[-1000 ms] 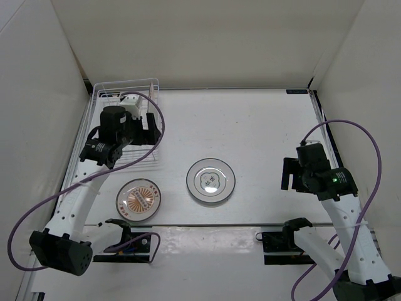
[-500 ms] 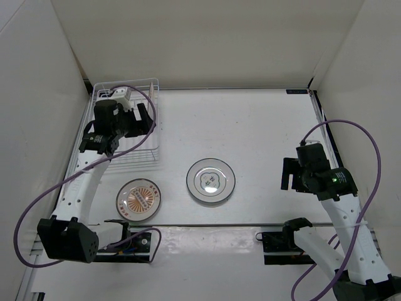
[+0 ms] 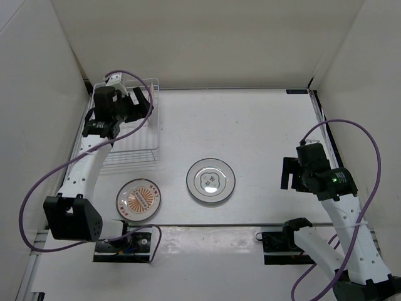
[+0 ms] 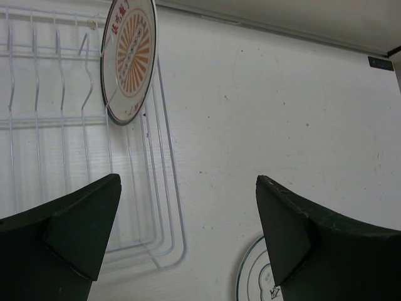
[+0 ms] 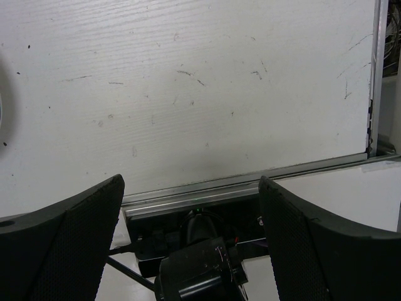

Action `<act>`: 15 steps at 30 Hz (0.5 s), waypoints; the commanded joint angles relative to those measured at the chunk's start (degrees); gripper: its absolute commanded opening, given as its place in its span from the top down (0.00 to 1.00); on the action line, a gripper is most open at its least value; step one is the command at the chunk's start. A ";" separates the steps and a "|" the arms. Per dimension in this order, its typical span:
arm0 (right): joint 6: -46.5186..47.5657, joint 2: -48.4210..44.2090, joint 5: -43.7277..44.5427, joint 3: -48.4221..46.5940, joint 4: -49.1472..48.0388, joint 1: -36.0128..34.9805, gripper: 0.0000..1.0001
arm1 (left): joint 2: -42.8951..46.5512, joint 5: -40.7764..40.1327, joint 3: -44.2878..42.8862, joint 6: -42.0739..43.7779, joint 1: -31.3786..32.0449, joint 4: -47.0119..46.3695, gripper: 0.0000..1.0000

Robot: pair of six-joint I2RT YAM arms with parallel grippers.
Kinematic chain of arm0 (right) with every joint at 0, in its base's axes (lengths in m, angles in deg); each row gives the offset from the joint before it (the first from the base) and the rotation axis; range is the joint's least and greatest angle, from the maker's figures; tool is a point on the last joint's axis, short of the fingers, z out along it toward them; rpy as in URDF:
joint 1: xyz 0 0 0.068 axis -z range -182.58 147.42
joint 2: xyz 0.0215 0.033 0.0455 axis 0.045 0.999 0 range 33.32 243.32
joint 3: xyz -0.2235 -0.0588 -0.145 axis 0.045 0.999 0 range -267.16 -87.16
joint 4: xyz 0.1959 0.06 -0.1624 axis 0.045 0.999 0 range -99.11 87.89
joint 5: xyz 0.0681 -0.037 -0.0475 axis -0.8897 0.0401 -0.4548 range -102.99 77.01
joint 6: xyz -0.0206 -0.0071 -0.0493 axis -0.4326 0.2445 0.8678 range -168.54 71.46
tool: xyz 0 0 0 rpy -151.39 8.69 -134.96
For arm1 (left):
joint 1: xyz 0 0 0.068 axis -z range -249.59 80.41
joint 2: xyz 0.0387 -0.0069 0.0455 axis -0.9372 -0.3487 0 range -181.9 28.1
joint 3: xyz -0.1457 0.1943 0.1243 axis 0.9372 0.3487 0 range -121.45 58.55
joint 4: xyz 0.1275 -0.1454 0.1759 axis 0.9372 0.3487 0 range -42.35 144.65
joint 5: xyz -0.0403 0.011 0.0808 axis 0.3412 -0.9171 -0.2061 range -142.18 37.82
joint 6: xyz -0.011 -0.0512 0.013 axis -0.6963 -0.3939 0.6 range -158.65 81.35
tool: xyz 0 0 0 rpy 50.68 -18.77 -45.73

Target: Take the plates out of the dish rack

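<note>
The white wire dish rack stands at the far left of the table. One orange-patterned plate stands upright between the tines at the rack's far right corner. My left gripper hovers over the rack's far part, open and empty, short of that plate. Two plates lie flat on the table: an orange-brown one and a white one with a grey ring, whose rim shows in the left wrist view. My right gripper hangs open and empty over bare table at the right.
White walls enclose the table on three sides. The arm mounts sit along the near edge, and the right one shows below the right fingers. A purple cable loops beside the left arm.
My left arm has swung back from over the rack's middle toward its far end, its gripper staying open. The right arm and both flat plates have not moved.
</note>
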 commanded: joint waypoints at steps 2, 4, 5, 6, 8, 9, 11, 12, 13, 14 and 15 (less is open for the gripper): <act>0.70 -0.52 0.11 0.26 -0.98 -0.12 0.11 | -1.47 0.42 -3.97 0.65 -1.63 -4.11 0.00; 0.70 -0.52 0.11 0.17 -0.90 -0.12 0.11 | -3.48 0.42 -4.67 1.62 -2.16 -5.69 0.00; 0.70 -0.44 0.11 0.17 -0.81 -0.38 0.11 | -4.19 0.24 -5.63 1.63 -2.95 -5.79 0.00; 0.70 -0.35 -0.67 0.26 -0.90 -0.29 0.11 | -4.72 0.33 -6.25 1.63 -3.22 -5.87 0.00; 0.61 -0.26 -0.06 0.08 -0.72 -0.20 0.11 | -7.88 0.33 -8.71 1.71 -3.66 -6.40 0.00; 0.61 -0.09 -0.06 0.26 -0.90 -0.12 0.11 | -9.45 0.42 -9.24 1.89 -5.31 -6.66 0.00; 0.70 0.00 0.29 0.35 -0.98 -0.20 0.11 | -11.75 0.33 -11.08 3.20 -5.50 -8.24 0.00; 0.52 0.18 0.29 0.35 -1.07 -0.20 0.11 | -12.54 0.07 -11.87 3.30 -5.68 -8.42 0.00; 0.78 0.53 0.11 0.35 -0.90 -0.20 0.11 | -14.89 0.07 -13.27 3.38 -5.85 -8.42 0.00; 0.79 0.79 -0.06 0.26 -1.07 -0.12 0.11 | -15.44 -0.11 -13.89 3.65 -5.77 -9.47 0.00; 0.79 0.88 0.11 0.34 -0.90 -0.29 0.11 | -15.97 -0.20 -13.90 3.56 -5.85 -10.35 0.00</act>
